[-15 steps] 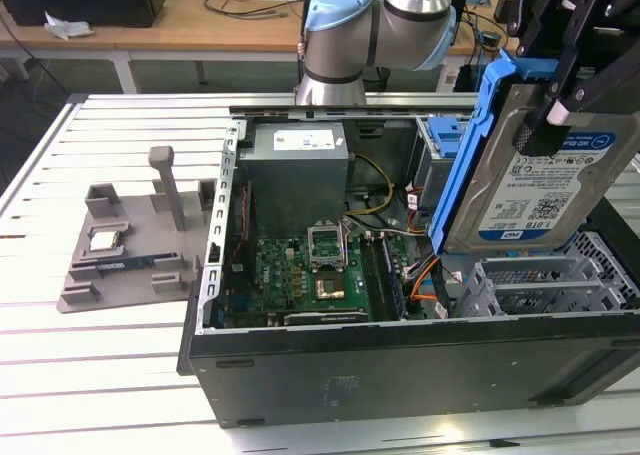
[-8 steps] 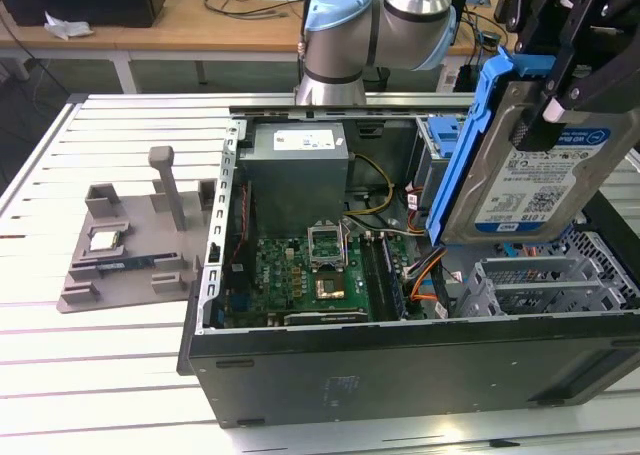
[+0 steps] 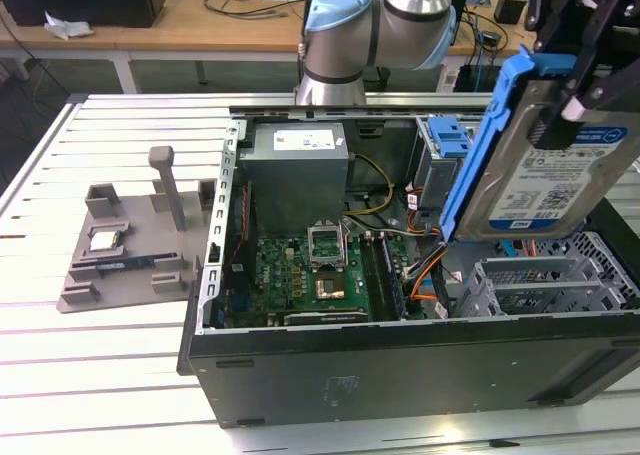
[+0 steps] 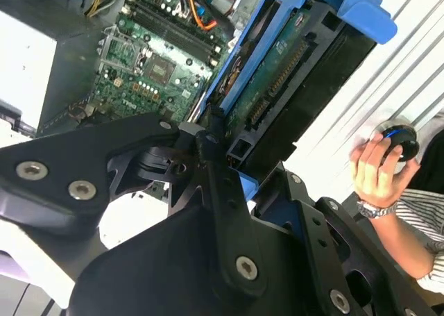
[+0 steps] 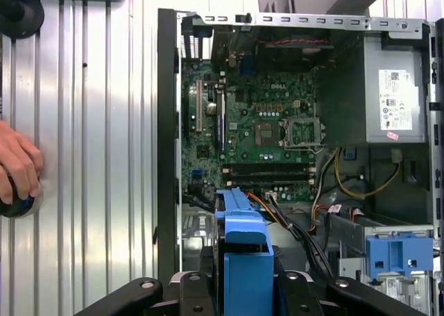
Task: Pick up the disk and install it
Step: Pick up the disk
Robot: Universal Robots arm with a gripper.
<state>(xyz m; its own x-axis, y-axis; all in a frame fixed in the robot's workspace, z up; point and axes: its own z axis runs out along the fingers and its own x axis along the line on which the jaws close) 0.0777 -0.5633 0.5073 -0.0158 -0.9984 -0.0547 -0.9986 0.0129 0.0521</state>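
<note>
gripper clamps the disk, tilted on edge. disk hangs above the open computer case, clear of it.

arm: raised | tool: clamped on disk, tilted

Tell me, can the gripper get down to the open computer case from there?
Probably yes: the gripper, clamped on the disk, hangs above the computer case, whose side lies open with nothing in between; loose cables sit inside.
</note>
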